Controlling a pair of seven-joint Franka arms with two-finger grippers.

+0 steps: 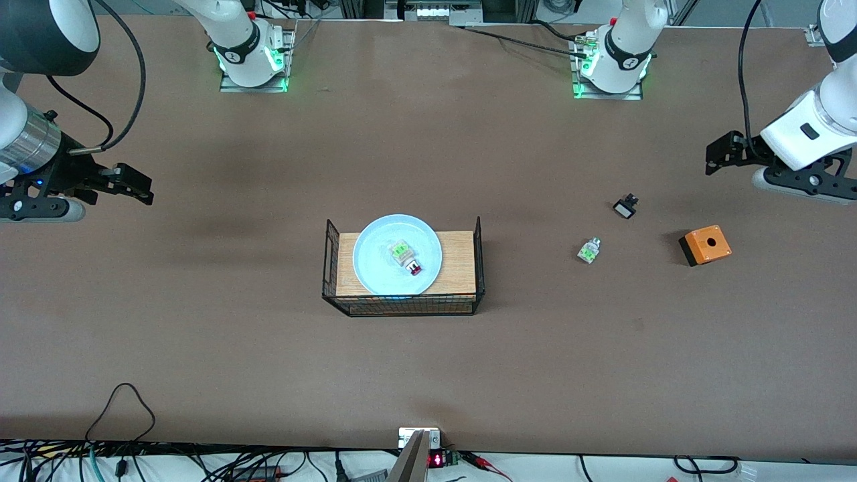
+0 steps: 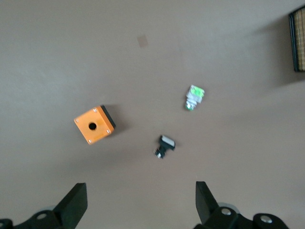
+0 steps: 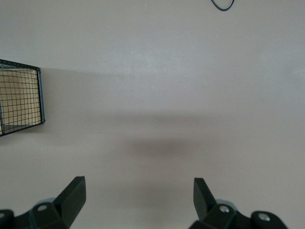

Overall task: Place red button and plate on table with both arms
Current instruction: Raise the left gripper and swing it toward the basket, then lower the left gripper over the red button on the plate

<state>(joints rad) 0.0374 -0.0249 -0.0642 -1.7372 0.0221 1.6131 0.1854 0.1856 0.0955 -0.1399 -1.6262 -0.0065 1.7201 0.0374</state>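
Still, red button (image 1: 415, 269) on plate (image 1: 375, 268).

Here's the brown counter (image 1: 201, 321), and sitting mid-counter is the black wire rack (image 1: 404, 304) with its wooden bottom. Toward the left arm's end, three loose pieces lie straight on the surface: a white-green part (image 1: 589, 250), a small black-and-white part (image 1: 625, 205) a little farther from the front camera, and an orange box (image 1: 706, 245) with a round hole in its top, closest to that end's edge. A loop of black cable (image 1: 120, 402) curls onto the counter at the edge nearest the front camera, toward the right arm's end.
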